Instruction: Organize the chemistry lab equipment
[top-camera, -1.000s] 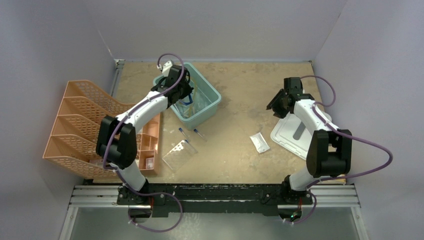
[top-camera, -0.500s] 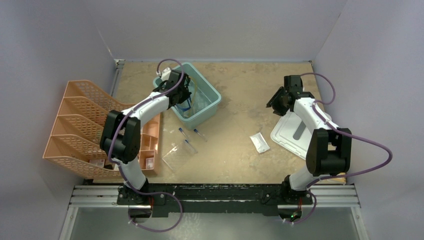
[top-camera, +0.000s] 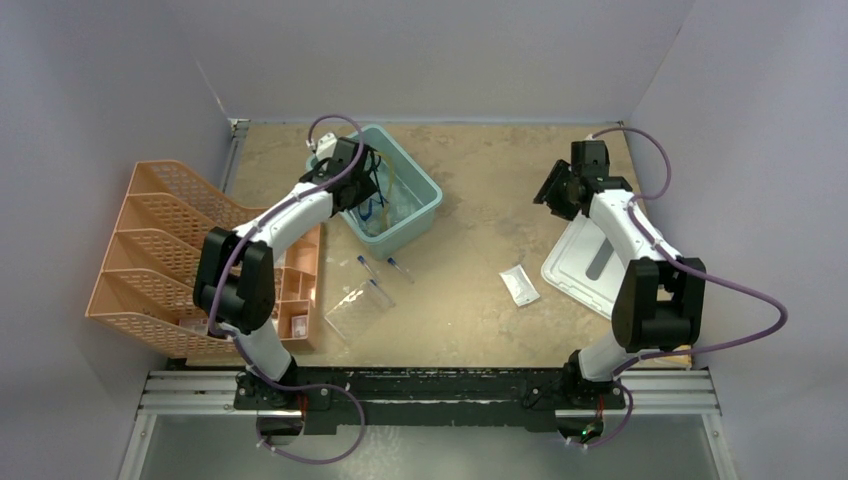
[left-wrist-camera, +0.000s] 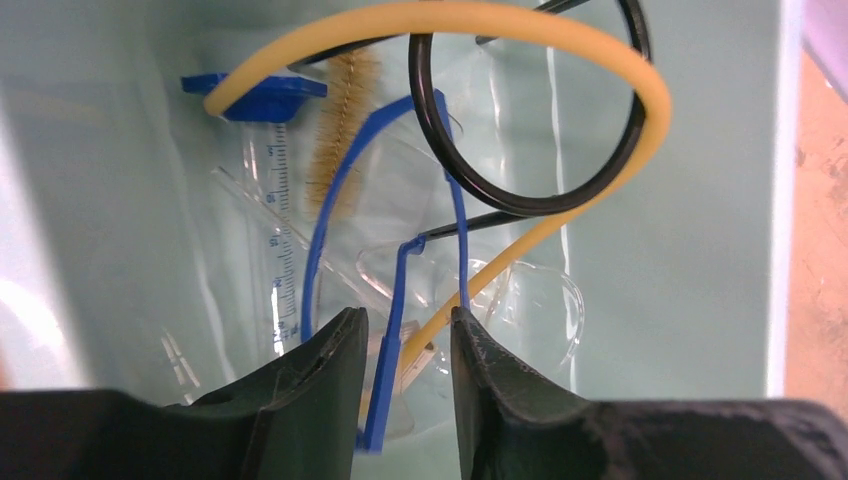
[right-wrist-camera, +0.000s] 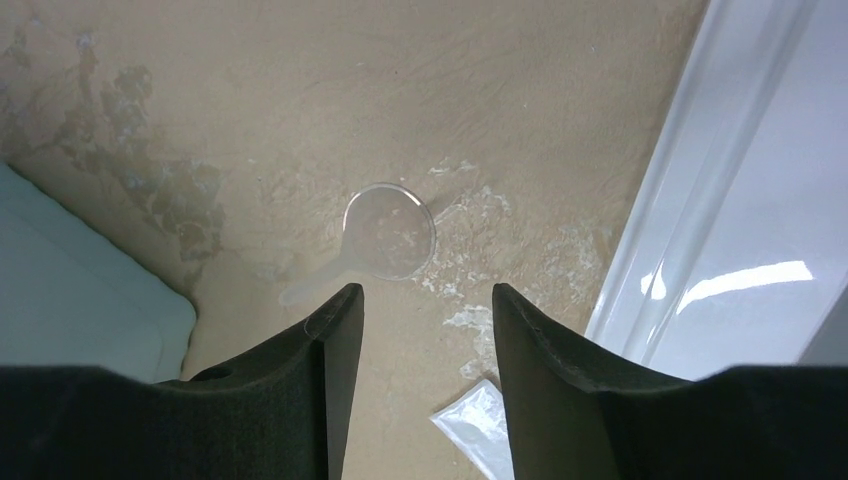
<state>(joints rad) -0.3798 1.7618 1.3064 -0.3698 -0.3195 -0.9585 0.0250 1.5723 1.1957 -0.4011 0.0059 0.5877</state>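
My left pincer (left-wrist-camera: 407, 320) stands narrowly parted around one temple of the blue-framed safety glasses (left-wrist-camera: 376, 400): light, springy, slippery, so I'd pinch there; right pincer (right-wrist-camera: 425, 300) wide, empty.

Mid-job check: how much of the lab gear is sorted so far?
Looks done: amber rubber tubing, black wire ring, blue-framed safety glasses and bristle brush lie in the teal plastic bin. In hand: nothing; left end effector open over them, right end effector open near a clear round piece. Left: that piece, blue-capped tubes, clear rack and white packet on the table.
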